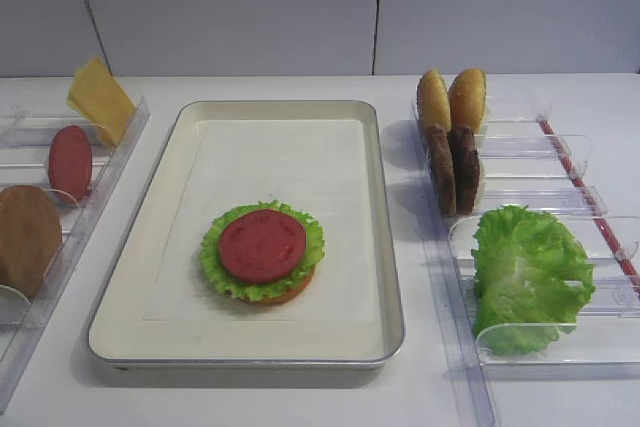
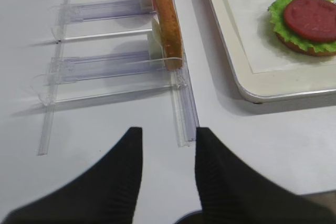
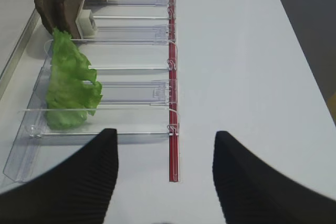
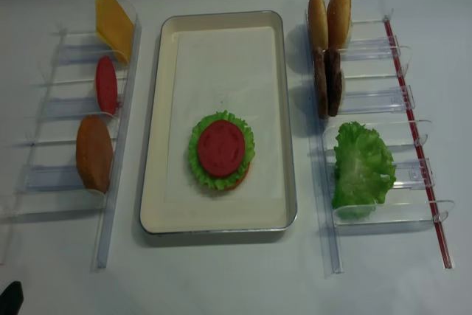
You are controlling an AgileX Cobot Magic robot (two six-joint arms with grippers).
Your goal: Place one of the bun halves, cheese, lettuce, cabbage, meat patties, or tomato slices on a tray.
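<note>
Both hands, left (image 2: 168,174) and right (image 3: 165,174), open and empty, fingertips cropped at frame bottom; bun base (image 1: 292,292) mostly hidden under lettuce (image 1: 215,252) and tomato slice (image 1: 262,245) on tray (image 1: 380,247).

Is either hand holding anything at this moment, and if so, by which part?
Nothing is held. The left hand and right hand are both open over bare table beside the racks, with nothing between their fingers.
</note>
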